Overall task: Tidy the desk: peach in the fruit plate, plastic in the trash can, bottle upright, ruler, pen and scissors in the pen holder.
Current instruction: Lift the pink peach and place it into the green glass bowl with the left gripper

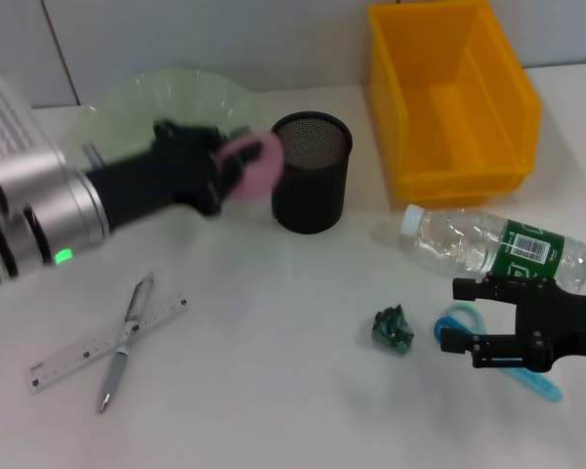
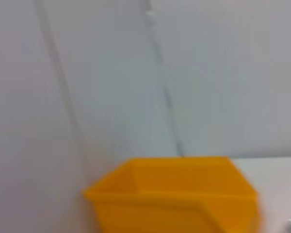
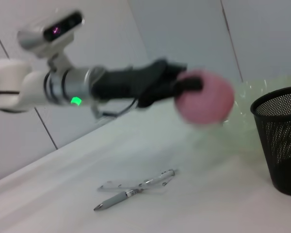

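The left gripper (image 1: 236,168) is clamped on the pink peach (image 1: 252,164), holding it in the air just left of the black mesh pen holder (image 1: 313,172) — the pale green fruit plate (image 1: 166,103) lies behind and left of that holder. The right gripper (image 1: 461,315) hovers with jaws spread over the blue scissors (image 1: 508,363), front-right of the holder — the bottle (image 1: 493,247) lies on its side right of it, the crumpled green plastic (image 1: 394,329) in front, and the ruler (image 1: 105,344) and pen (image 1: 125,342) lie crossed, front-left.

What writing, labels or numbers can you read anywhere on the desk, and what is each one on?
Nothing can be read as words.
Bottle: the green label carries a white barcode patch; its digits and the brand print are too small to read.
Ruler: graduation marks along the edge, numbers too small to read.
No text shows on the yellow bin or pen holder.
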Robot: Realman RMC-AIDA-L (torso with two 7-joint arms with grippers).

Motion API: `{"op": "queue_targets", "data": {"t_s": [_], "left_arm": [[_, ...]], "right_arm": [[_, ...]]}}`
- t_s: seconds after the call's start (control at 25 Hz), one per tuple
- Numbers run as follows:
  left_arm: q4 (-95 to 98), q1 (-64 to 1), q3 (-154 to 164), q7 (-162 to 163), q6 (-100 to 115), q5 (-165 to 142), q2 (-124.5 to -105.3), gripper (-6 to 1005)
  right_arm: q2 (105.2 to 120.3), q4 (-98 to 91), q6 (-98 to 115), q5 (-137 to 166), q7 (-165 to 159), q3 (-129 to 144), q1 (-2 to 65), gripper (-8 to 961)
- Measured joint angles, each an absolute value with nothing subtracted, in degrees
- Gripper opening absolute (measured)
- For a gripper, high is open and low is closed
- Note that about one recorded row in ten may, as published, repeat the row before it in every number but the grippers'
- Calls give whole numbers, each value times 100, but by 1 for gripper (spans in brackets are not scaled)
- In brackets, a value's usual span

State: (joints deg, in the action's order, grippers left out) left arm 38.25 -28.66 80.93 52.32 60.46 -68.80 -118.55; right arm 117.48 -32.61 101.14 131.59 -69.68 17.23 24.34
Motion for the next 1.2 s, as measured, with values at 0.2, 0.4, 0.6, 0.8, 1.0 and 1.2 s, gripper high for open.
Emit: {"op": "queue_targets", "data": {"t_s": [0.2, 0.4, 0.6, 0.8, 1.0, 1.2], "left_arm": [[3714, -3261, 7450, 5176, 5234, -6816, -11878, 126], [3558, -3619, 6954, 4742, 4762, -6732, -11893, 97], [3299, -3752, 6877, 4482, 4591, -6558, -11894, 65], [3097, -3814, 6852, 4215, 4501, -6348, -11898, 54], [3050, -3823, 6856, 4131, 4491, -6217, -11899, 324], [3049, -3819, 6855, 4130, 4480, -6216, -11896, 436]], "right_arm": [[11756, -3261, 10116, 13148, -6996, 1722, 2456, 840], [11764, -3261, 10116, 13142, -7012, 1722, 2481, 840], [11775, -3261, 10116, 13142, -7020, 1722, 2508, 841], [11784, -3257, 10116, 13148, -7026, 1722, 2557, 841], [11795, -3252, 10121, 13168, -7032, 1722, 2566, 841], [11795, -3251, 10125, 13172, -7039, 1722, 2567, 841]]}}
